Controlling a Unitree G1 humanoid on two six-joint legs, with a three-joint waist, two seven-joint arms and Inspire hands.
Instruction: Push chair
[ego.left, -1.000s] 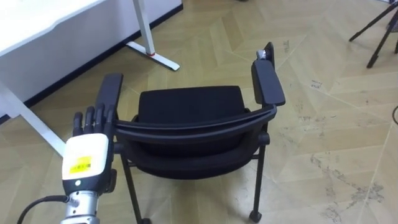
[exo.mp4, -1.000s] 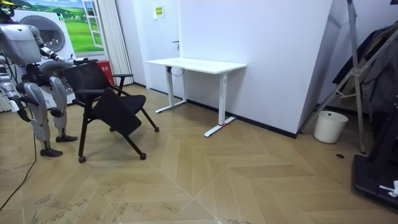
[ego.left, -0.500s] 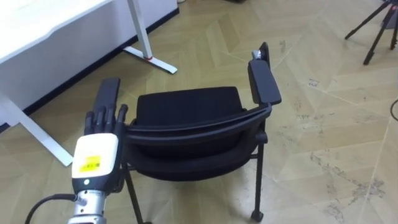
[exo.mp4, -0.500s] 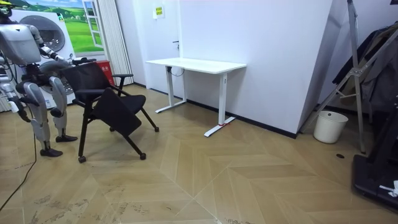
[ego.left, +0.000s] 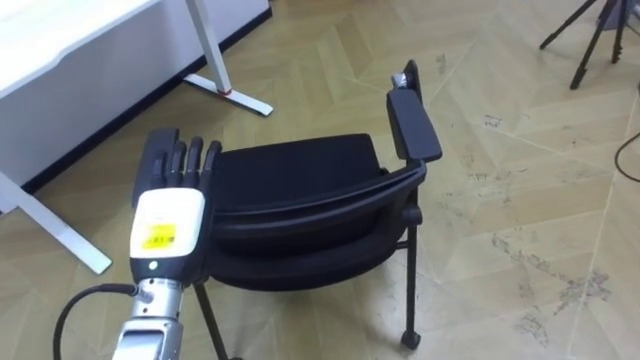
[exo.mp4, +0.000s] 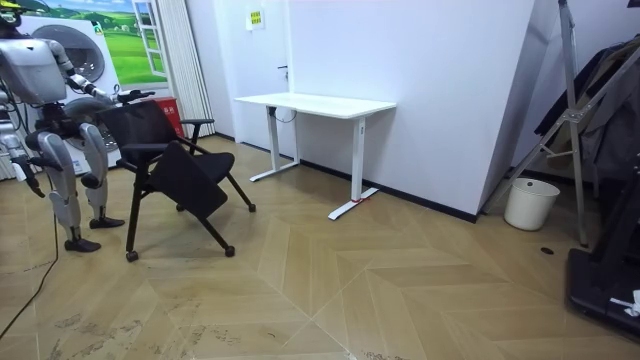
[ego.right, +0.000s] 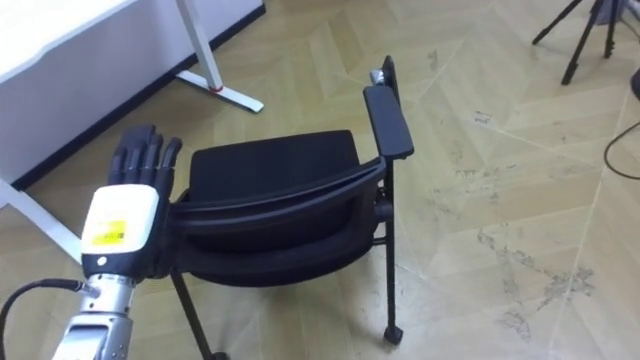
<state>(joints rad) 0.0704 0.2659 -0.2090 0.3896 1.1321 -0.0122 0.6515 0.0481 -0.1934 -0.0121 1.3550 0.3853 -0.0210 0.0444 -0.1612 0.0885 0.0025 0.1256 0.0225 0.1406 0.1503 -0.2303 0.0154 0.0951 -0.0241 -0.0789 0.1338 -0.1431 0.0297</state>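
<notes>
— Where is the chair (ego.left: 290, 172) found?
— It is seen on the wooden floor (ego.left: 500, 230), directly before the robot. Its backrest (ego.left: 300, 225) is turned toward the robot and its seat is faced away. A white counter (ego.left: 70, 40) is placed beyond it, toward the robot's left and apart from it.

— How is the left robot hand (ego.left: 168, 225) held?
— It is raised at the left end of the backrest, with the back of the hand turned toward the camera. The fingers (ego.left: 187, 160) are stretched straight and nothing is grasped. The chair's left armrest is partly covered by them. Whether the palm is pressed against the backrest cannot be told.

— And the right robot hand (exo.mp4: 41, 186)?
— It is seen in the room view, hung low beside the robot's body. It is released, not clenched.

— What else is noted?
— The right armrest (ego.left: 412, 125) is untouched. A dark tripod (ego.left: 585, 40) is set on the floor farther off to the robot's right.
</notes>
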